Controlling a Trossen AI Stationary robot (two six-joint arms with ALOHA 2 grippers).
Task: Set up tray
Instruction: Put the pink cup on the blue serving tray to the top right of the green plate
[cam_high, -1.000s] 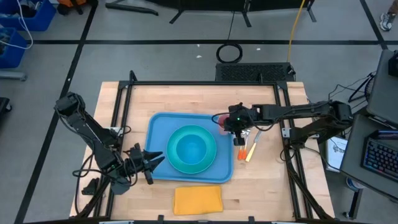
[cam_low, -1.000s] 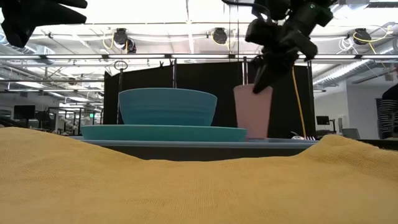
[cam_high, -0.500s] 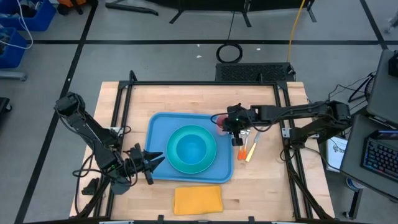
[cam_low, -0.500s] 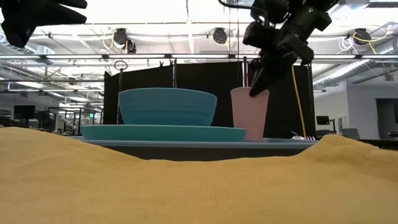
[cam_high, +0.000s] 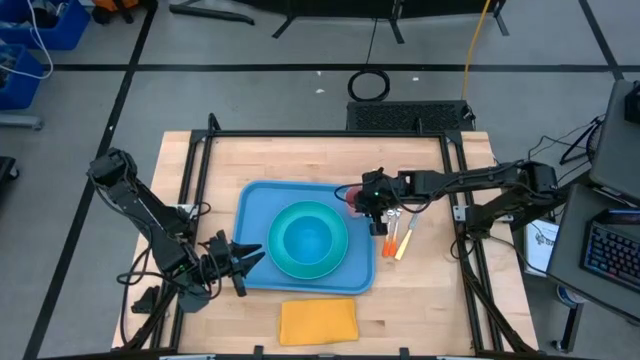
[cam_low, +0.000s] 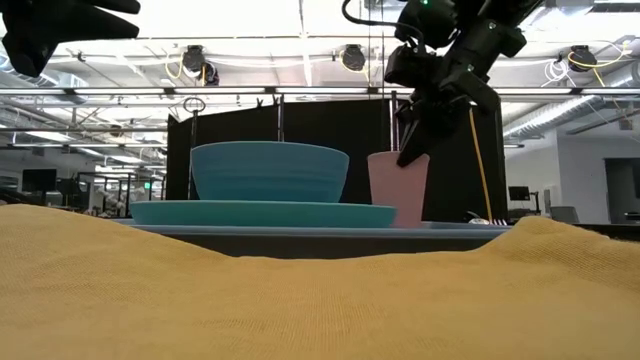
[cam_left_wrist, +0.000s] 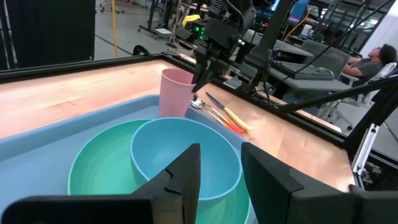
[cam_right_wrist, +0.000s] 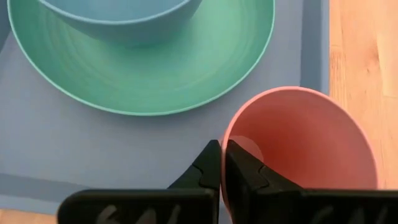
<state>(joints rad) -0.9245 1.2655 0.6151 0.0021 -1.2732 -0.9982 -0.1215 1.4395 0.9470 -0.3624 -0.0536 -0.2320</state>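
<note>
The light-blue tray (cam_high: 258, 215) lies mid-table and carries a teal plate (cam_high: 338, 262) with a blue bowl (cam_high: 305, 238) on it. A pink cup (cam_high: 353, 195) stands upright at the tray's far right corner, with my right gripper (cam_right_wrist: 222, 144) shut on its rim. The tray's rim hides the cup's foot in the low view, so whether it rests on the tray does not show. My left gripper (cam_left_wrist: 221, 149) hovers open by the tray's near left side, with nothing between its fingers. My right gripper pinches the pink cup's rim (cam_right_wrist: 225, 127) on the side toward the table's front, one finger inside the cup and one outside. The fingers (cam_low: 408, 150) slant down from the right. The cup stays upright below them.
Orange- and yellow-handled utensils (cam_high: 395, 238) lie on the wood just right of the tray. A yellow napkin (cam_high: 318, 322) lies near the table's front edge and fills the low view's foreground. A black frame runs along the table's edges.
My right gripper has sunk and gone a little toward the table's left with the pink cup. The cup stays upright and now sits lower at the tray's far right corner, closer to the plate.
</note>
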